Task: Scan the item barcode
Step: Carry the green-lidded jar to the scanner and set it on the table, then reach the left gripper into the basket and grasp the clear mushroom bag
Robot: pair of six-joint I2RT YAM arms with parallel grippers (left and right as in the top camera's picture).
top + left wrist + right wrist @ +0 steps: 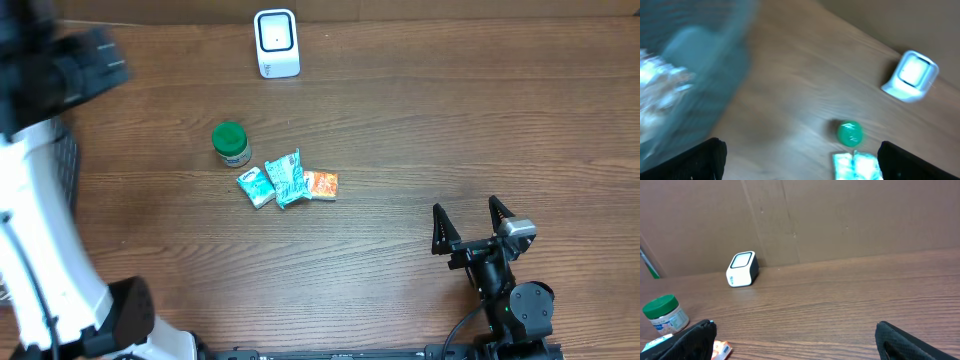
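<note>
Far side of my table: the white scanner (277, 43), standing upright. Nearer and a bit left sits a small green-lidded jar (231, 144), upright too. Just near-right of it, lying flat in a touching row: small teal packet (255, 186), bigger teal packet (289, 178), orange packet (321, 184) rightmost.

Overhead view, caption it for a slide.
Green-lidded jar, three packets and white scanner on wooden table; right gripper open, empty.
</note>
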